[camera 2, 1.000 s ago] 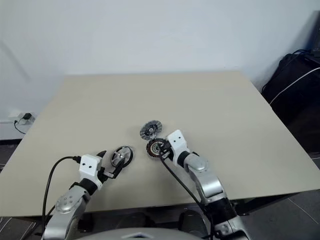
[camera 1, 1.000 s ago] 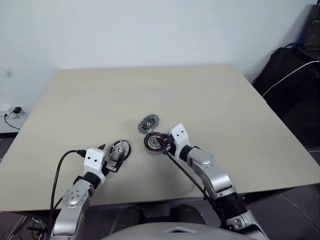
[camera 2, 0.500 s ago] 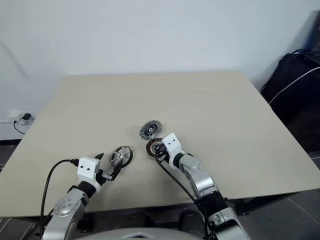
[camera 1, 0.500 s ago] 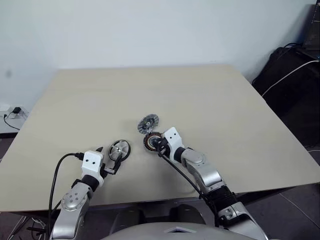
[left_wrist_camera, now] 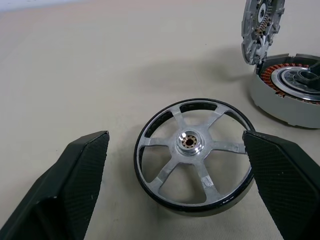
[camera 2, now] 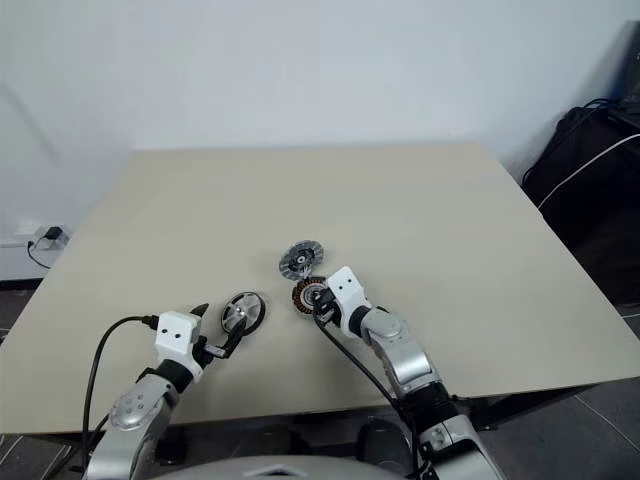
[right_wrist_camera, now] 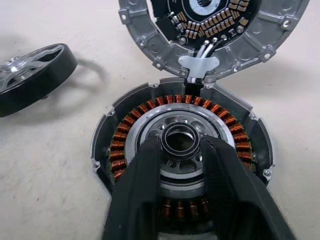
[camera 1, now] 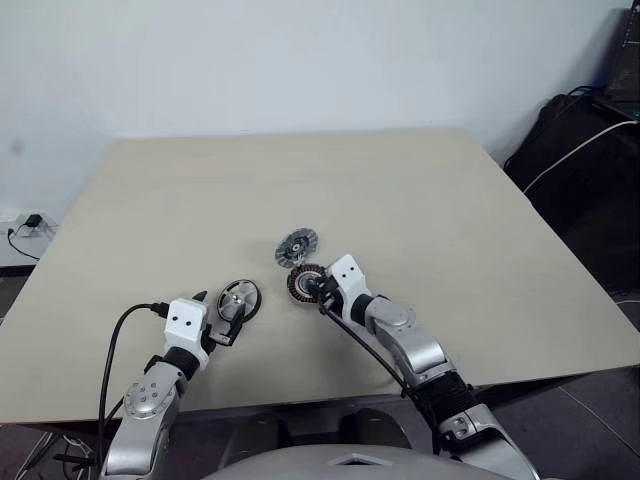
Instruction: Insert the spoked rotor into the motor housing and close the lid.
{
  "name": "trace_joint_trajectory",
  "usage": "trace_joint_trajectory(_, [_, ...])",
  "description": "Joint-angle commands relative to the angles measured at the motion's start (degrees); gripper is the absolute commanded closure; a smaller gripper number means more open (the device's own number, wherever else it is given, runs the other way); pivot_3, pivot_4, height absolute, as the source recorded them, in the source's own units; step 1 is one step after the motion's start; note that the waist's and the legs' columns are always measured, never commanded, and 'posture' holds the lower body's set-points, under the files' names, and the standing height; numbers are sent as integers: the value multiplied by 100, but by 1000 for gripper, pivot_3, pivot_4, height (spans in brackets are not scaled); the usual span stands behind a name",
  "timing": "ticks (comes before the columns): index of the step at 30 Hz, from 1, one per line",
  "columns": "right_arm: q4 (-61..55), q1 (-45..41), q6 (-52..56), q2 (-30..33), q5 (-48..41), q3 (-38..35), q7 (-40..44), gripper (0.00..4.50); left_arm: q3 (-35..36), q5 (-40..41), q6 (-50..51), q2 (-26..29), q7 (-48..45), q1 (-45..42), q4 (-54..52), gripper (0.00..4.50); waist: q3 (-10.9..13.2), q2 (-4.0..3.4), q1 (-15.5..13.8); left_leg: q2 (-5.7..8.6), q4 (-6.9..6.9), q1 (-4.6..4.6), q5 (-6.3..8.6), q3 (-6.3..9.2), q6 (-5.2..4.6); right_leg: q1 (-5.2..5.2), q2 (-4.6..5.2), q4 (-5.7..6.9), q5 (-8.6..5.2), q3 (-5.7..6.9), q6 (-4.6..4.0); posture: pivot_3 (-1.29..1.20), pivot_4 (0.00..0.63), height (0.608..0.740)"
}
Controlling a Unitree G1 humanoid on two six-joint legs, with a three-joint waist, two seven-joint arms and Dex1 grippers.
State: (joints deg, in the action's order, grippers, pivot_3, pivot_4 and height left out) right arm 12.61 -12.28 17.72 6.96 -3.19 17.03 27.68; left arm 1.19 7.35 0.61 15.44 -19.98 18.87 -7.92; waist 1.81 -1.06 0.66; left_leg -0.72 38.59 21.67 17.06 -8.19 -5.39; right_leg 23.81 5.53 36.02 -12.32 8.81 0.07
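The motor housing point(right_wrist_camera: 120, 145), a silver-rimmed cup with a ring of copper coils, lies on the table point(camera 1: 450, 220) near the front. Its round lid point(right_wrist_camera: 215, 30) stands tilted open at the far rim, wired side showing. My right gripper point(right_wrist_camera: 181, 145) is over the housing's centre, on either side of a small dark ring point(right_wrist_camera: 180, 134) seated there. The spoked rotor point(left_wrist_camera: 195, 155), black-rimmed with silver spokes, lies tilted to the left of the housing point(camera 1: 303, 283). My left gripper point(left_wrist_camera: 174, 137) is open with the rotor between its fingers point(left_wrist_camera: 75, 175), not touching it.
The table's front edge runs just below both arms. Black bags and a white cable point(camera 1: 590, 150) sit beyond the right edge. A wall socket with a plug point(camera 1: 30, 222) is low at the left.
My right wrist has dropped slightly and drawn closer over the housing. The housing, the lid, the rotor and my left gripper stay where they were.
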Motion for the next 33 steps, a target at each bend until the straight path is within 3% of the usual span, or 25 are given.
trace_joint_trajectory(1, [-363,20,16,-41,-79,-59,47,2131,27,3,-108,-24,11,-81,-172,0,1,-1,0,0,0,0,0,0,0,0,0,0,0,0,0,0,0,740])
trace_joint_trajectory(2, [-460,37,34,-33,-115,-79,75,1826,29,2,-108,-25,14,-75,-174,0,1,-1,0,0,0,0,0,0,0,0,0,0,0,0,0,0,0,740])
trace_joint_trajectory(7, [-895,105,168,19,-293,-209,157,1826,44,-2,-108,-26,25,-60,-178,0,0,-1,-2,0,0,0,0,0,0,1,1,0,0,0,0,0,0,740])
trace_joint_trajectory(10, [-1026,109,138,-20,-318,-306,9,2405,64,10,-130,-45,45,-56,-170,0,0,0,-3,0,0,0,0,0,0,1,1,0,0,0,0,0,0,740])
trace_joint_trajectory(16, [-1520,270,223,-48,-348,-411,-185,4378,405,170,102,-386,587,-155,-104,0,1,0,-6,0,-2,0,0,0,0,2,1,0,0,-1,0,0,0,740])
trace_joint_trajectory(22, [-1900,440,409,41,-375,-454,-239,4378,894,662,1996,-935,1515,-684,-174,0,1,9,-10,0,0,0,-1,2,0,-3,0,-1,12,1,21,0,0,740])
trace_joint_trajectory(26, [-2023,491,466,58,-358,-455,-264,4378,926,1577,3003,-1038,1017,-1103,-185,0,10,28,-13,0,5,0,-1,2,0,-5,-2,-1,16,1,28,0,0,740])
trace_joint_trajectory(33, [-2251,617,502,102,-328,-510,-377,4378,874,2151,3960,-1090,843,-1406,-228,0,6,34,-2,4,5,1,-2,2,1,-8,-3,-1,17,-4,28,0,0,740])
